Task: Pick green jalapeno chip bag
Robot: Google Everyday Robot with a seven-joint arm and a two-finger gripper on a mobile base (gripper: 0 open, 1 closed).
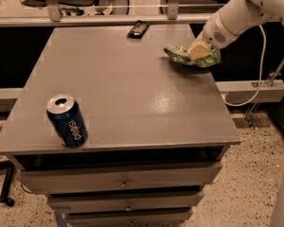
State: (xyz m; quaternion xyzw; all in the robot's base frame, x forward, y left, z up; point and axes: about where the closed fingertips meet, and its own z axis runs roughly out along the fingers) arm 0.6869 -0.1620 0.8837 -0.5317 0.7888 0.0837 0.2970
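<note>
A: Left side first?
B: A blue Pepsi can [67,121] stood upright near the front left corner of the grey tabletop [118,79], label facing front. Dark opening in its top; what it held could not be made out.
A: Underneath?
B: Drawers [123,178] below the tabletop, pushed in, insides not visible.
A: Middle?
B: A small dark flat wrapper [137,29] lay at the far edge, well apart from the can.
A: The target?
B: The green jalapeno chip bag [180,56] was at the right edge, in the far half of the tabletop, crumpled, one end pointing left. Could not tell whether it touched the surface.
A: The hand?
B: The hand [199,52] sat at the end of the white arm [236,13], which entered from the upper right. It gripped the bag's right half, a pale fingertip [197,51] pressed into the foil.
</note>
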